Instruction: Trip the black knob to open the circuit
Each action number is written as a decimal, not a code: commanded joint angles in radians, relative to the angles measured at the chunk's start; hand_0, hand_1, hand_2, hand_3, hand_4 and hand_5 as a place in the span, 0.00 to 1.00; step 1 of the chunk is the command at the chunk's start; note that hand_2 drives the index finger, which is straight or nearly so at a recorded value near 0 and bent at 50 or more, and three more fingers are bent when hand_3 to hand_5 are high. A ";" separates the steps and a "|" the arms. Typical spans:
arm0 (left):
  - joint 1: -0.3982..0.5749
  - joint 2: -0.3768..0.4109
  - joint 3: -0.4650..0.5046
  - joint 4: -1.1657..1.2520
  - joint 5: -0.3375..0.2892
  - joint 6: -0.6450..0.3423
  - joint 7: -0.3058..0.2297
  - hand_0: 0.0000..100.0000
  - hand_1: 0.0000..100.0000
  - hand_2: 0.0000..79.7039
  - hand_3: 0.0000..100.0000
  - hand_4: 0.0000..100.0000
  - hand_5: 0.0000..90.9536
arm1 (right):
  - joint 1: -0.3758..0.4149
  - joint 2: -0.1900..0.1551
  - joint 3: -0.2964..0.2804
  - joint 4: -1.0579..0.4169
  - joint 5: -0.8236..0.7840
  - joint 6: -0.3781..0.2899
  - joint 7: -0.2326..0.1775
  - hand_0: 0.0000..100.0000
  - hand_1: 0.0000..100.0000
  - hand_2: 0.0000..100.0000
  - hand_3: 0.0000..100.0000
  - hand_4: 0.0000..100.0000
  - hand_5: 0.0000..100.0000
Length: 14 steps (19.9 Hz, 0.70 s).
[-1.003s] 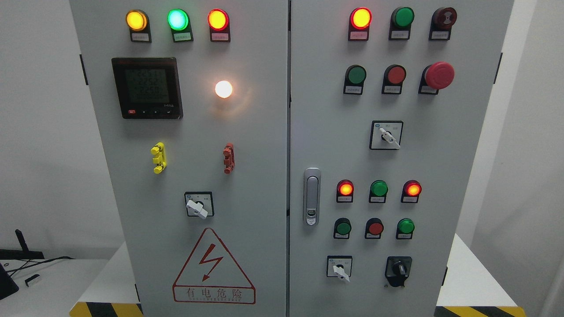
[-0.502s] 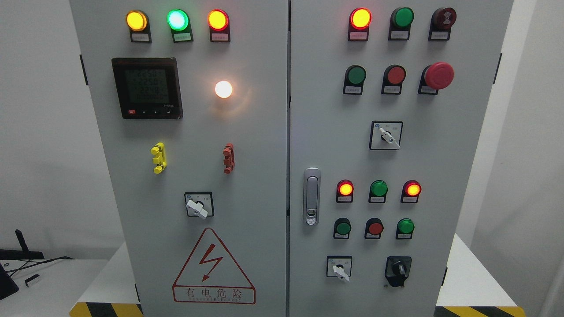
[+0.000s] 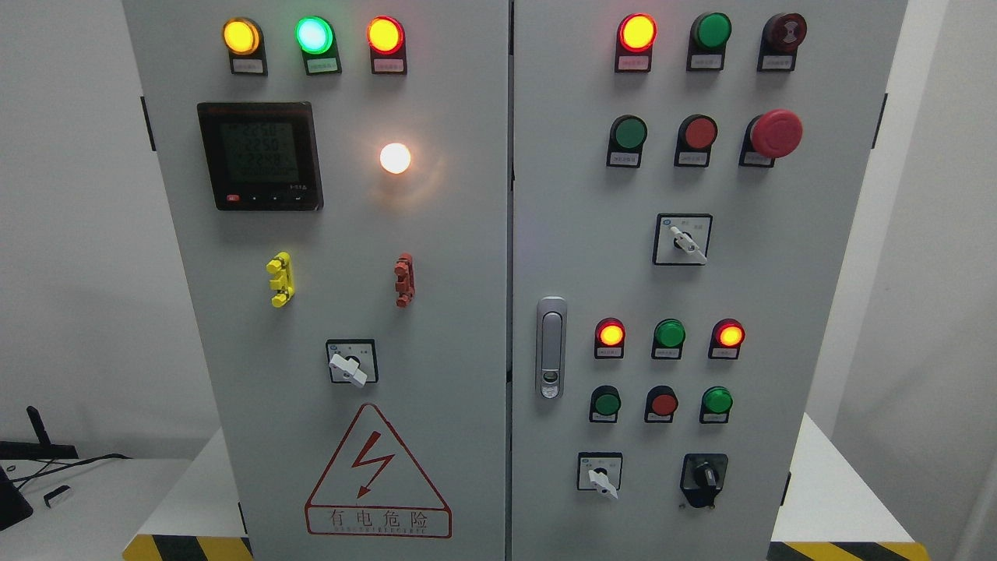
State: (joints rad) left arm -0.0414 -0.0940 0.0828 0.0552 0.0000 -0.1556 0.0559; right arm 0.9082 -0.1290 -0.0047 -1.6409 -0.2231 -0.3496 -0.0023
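The black knob (image 3: 704,477) sits at the lower right of the grey cabinet's right door (image 3: 701,280), on a black plate, its handle pointing roughly upright. To its left is a white selector switch (image 3: 600,475). Neither of my hands nor arms shows in the head view.
Lit red lamps (image 3: 611,334), green lamps and push buttons fill the right door, with a red mushroom stop button (image 3: 776,133) up high and a metal door latch (image 3: 551,347) near the seam. The left door carries a meter (image 3: 260,155), a white lamp (image 3: 395,158) and a warning triangle (image 3: 378,471).
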 commanded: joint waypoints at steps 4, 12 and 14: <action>0.000 -0.001 0.000 0.000 -0.031 -0.001 -0.001 0.12 0.39 0.00 0.00 0.00 0.00 | -0.201 -0.081 -0.073 -0.175 -0.033 0.109 -0.039 0.12 0.45 0.33 0.52 0.46 0.39; 0.000 0.000 0.000 0.000 -0.031 -0.001 -0.001 0.12 0.39 0.00 0.00 0.00 0.00 | -0.406 -0.024 -0.092 -0.186 -0.033 0.260 -0.054 0.13 0.45 0.34 0.53 0.46 0.40; 0.000 0.000 0.000 0.000 -0.031 -0.001 -0.001 0.12 0.39 0.00 0.00 0.00 0.00 | -0.465 -0.024 -0.092 -0.189 -0.033 0.303 -0.054 0.13 0.45 0.35 0.53 0.47 0.40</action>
State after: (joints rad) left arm -0.0414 -0.0940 0.0828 0.0553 0.0000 -0.1556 0.0559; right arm 0.5969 -0.1661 -0.0645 -1.7708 -0.2535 -0.1003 -0.0554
